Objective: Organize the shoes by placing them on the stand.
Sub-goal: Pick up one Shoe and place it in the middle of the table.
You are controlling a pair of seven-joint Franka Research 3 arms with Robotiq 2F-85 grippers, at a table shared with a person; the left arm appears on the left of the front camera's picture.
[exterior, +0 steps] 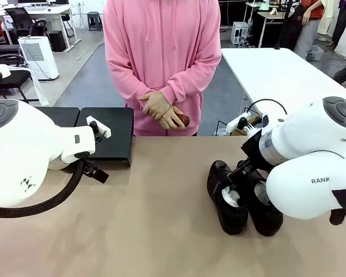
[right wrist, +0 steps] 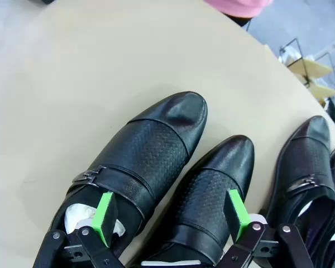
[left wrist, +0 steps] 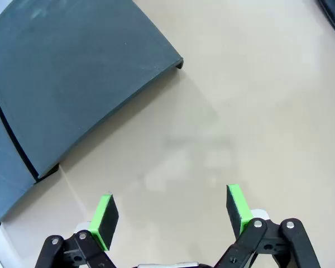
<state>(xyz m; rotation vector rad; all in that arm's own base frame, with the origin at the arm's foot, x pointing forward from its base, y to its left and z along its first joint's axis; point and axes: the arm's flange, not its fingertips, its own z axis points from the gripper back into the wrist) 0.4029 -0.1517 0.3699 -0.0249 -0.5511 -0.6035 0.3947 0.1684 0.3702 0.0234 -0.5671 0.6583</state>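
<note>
The right claw [right wrist: 171, 215] gapes wide, empty, over two of the shoes [right wrist: 151, 151] at lower centre. All four sit on the worktop [right wrist: 72, 84]. The left claw [left wrist: 170, 215], also wide, hangs over bare worktop. At upper left, the stand [left wrist: 72, 72] shows a bare top, so seemingly nothing is placed yet.

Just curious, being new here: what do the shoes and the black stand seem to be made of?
Shoes: probably leather, glossy black, with shiny toes and a pebbled embossed band. Stand: matte dark board, perhaps painted wood or plastic; it shows no shine.
</note>
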